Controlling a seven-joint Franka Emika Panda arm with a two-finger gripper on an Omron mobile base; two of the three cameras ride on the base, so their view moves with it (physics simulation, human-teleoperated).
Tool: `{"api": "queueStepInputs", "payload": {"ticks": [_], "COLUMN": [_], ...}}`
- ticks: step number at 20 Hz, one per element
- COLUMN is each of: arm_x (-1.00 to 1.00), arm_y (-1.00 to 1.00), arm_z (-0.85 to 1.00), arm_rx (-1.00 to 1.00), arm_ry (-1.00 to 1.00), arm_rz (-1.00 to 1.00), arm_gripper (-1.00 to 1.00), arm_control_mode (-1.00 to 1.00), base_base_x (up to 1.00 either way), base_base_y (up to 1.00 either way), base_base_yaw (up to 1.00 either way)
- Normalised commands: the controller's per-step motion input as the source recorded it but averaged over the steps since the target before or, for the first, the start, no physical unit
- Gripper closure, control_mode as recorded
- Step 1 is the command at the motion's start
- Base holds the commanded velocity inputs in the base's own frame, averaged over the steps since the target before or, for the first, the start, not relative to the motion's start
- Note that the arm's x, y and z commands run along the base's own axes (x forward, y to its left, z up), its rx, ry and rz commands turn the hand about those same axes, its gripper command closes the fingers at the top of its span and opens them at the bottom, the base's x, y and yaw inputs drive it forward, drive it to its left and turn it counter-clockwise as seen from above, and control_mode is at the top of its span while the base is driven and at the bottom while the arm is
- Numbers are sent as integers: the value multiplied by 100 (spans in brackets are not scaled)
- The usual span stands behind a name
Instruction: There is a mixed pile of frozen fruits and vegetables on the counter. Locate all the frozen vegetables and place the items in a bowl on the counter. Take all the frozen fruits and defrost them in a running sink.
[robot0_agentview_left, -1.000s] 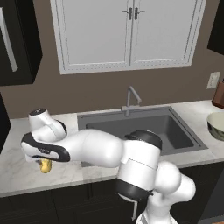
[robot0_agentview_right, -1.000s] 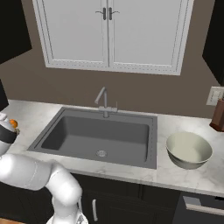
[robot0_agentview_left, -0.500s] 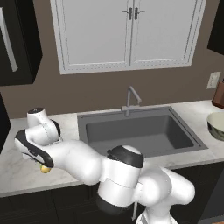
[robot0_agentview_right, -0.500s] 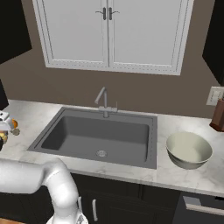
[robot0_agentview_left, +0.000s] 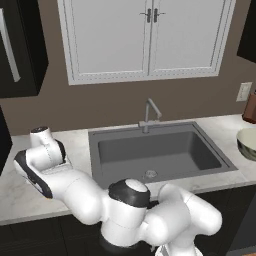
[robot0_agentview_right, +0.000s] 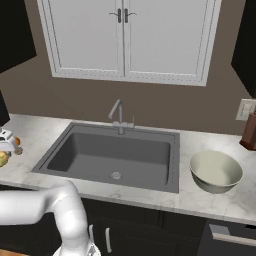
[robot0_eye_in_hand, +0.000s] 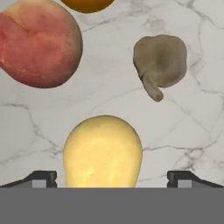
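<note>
In the hand view my gripper (robot0_eye_in_hand: 112, 179) is open just above the white marble counter (robot0_eye_in_hand: 192, 131). Its fingertips (robot0_eye_in_hand: 41, 178) stand apart on either side of the pale yellow lumpy piece (robot0_eye_in_hand: 103, 151), not touching it. Beyond it lie the reddish-pink ball (robot0_eye_in_hand: 39, 41), the grey-brown disc with a short stem (robot0_eye_in_hand: 161, 61), and the edge of the orange ball (robot0_eye_in_hand: 87, 3). In the right base view the yellow piece (robot0_agentview_right: 3, 160) and the orange ball (robot0_agentview_right: 18, 141) show at the far left edge. The beige bowl (robot0_agentview_right: 216, 170) stands on the counter right of the sink (robot0_agentview_right: 112, 152).
The dark sink (robot0_agentview_left: 155, 150) with its slim faucet (robot0_agentview_left: 149, 112) lies between the pile and the bowl (robot0_agentview_left: 247, 142). My arm (robot0_agentview_left: 55, 175) bends low over the left counter. A brown block (robot0_agentview_right: 249, 132) stands by the wall at the far right.
The arm has swung further left and down over the pile. It now hides the yellow piece in the left base view, and the hand sits lower at the right base view's left edge.
</note>
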Motion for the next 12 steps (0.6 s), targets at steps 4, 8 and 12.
{"api": "queueStepInputs", "payload": {"ticks": [4,8,12], "arm_x": [0,0,0], "arm_y": [0,0,0], "arm_z": [-38,-39,-21], "arm_rx": [0,0,0], "arm_ry": [0,0,0], "arm_rz": [0,0,0], "arm_gripper": [-100,-100,-100], "arm_control_mode": [-100,-100,-100], "base_base_x": [0,0,0], "base_base_y": [0,0,0], "base_base_yaw": [0,0,0]}}
